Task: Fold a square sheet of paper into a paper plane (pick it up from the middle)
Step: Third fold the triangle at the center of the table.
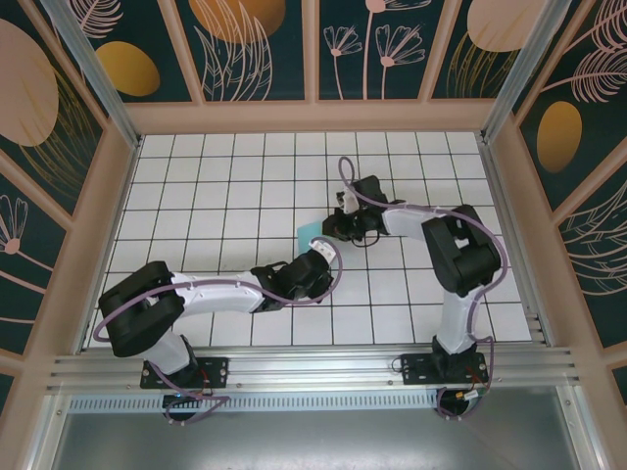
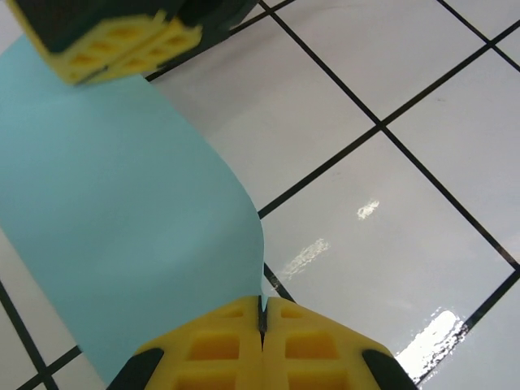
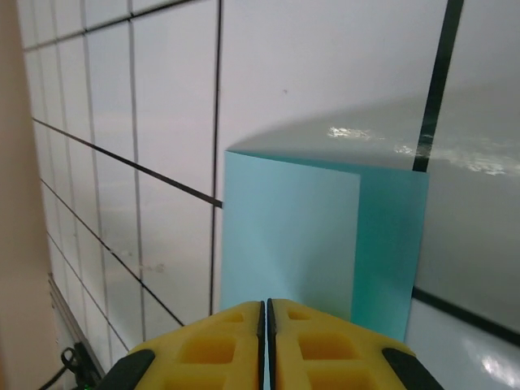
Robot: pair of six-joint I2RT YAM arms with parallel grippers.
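1. Jaws of the left gripper (image 2: 262, 305) are pressed together on one edge of the square sheet of paper (image 2: 122, 219), which bows away from them.
2. Paper, already folded over, hangs off the tiles near the middle of the table (image 1: 216, 196); we read its length as running from gripper to gripper.
3. Right gripper (image 3: 266, 309) jaws are shut in front of the paper, flap straight ahead. We judge both arms equally near.
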